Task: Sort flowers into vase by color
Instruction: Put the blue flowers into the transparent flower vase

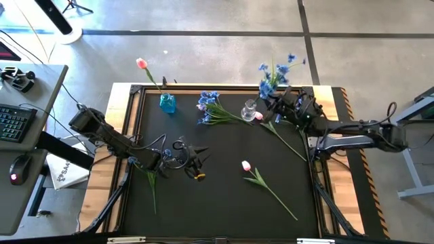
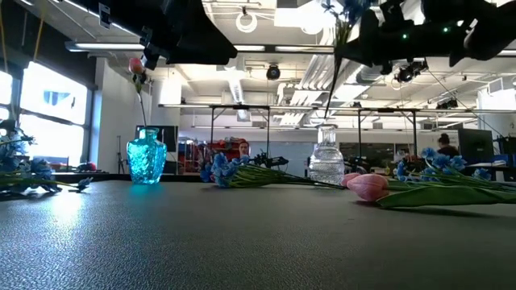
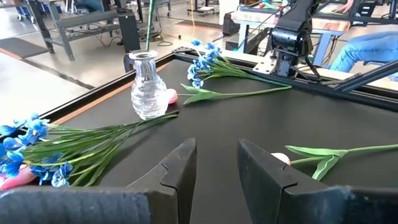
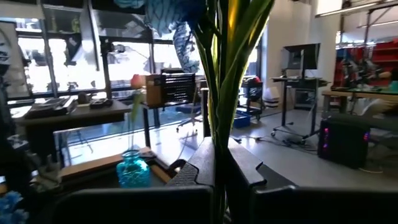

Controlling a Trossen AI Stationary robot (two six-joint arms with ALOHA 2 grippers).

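My right gripper is at the far right of the table, shut on a bunch of blue flowers that is lifted off the table. A blue vase at the far edge holds a pink tulip. The clear vase stands right of it, with another blue bunch and a tulip lying beside it. One more tulip lies mid-table. My left gripper hovers open at the left, above the table; nothing is between its fingers. My right gripper pinches the bunch's green stems between its two fingers. The fingers come roughly level from the table's right side and lie across the stems. The bunch stands upright, blossoms above the fingers, its lower stem end hanging clear above the clear vase.
A further blue bunch lies on the table by my left arm, and another lies near the right arm's base. The wooden table rim frames the black mat. A desk with keyboard stands left of the table.
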